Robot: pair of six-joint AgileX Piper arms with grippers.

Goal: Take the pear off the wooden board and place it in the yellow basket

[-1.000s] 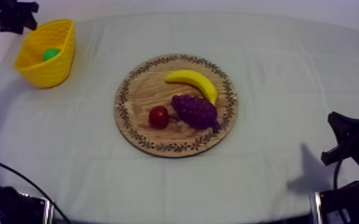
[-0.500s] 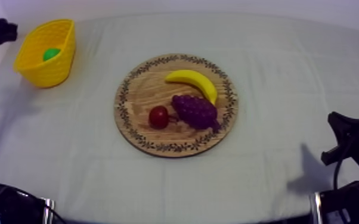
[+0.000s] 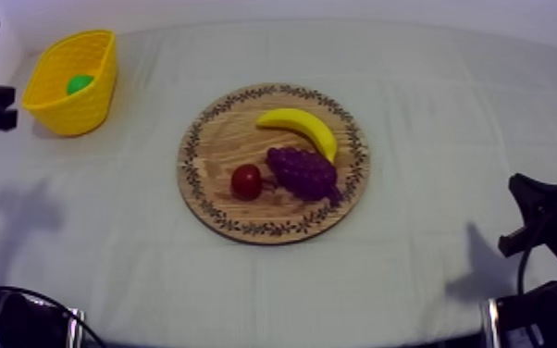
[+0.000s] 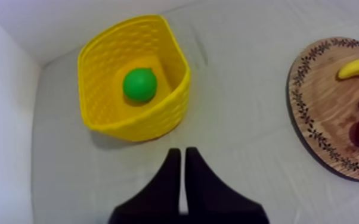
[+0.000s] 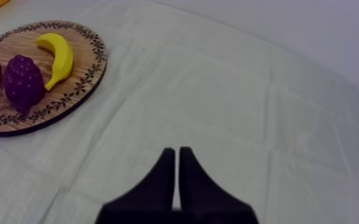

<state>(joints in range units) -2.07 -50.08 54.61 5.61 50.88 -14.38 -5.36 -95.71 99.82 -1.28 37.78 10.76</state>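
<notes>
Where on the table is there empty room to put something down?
Bare grey-white cloth lies right of the round wooden board with the patterned rim, and in front of it along the near edge. A narrower strip separates the board from the yellow woven basket. Crowded: the board, with the yellow banana, purple grapes and small red fruit.

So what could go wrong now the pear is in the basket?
The left gripper, shut on nothing, hangs close to the yellow basket; swinging that way, it might tip it, and the pear could roll out. The basket also sits near the table edge, so a bump might push it against the wall.
</notes>
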